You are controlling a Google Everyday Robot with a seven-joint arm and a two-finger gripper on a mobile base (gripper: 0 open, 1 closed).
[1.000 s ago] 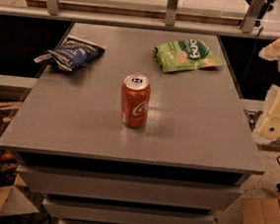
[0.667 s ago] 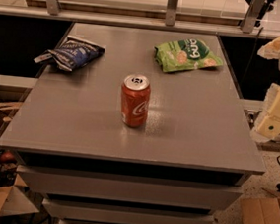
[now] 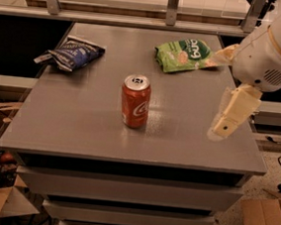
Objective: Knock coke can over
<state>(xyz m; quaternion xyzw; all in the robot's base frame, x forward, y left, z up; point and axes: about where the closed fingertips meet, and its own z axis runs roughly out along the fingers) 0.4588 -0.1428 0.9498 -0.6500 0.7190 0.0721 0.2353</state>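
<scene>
The coke can (image 3: 135,101) is red-orange with white script and a silver top with a pull tab. It stands upright near the middle of the grey table (image 3: 79,128), a little toward the front. My gripper (image 3: 228,118) is cream-coloured and hangs from the white arm (image 3: 270,52) over the table's right side. It is to the right of the can, well apart from it and touching nothing.
A dark blue chip bag (image 3: 71,53) lies at the table's back left. A green chip bag (image 3: 186,54) lies at the back right, just left of the arm. A metal rail (image 3: 139,21) runs behind the table. Cardboard boxes (image 3: 266,224) stand on the floor at both front corners.
The arm and gripper have moved left, from beyond the table's right edge to over its right side, closer to the can. The can and both bags have not moved.
</scene>
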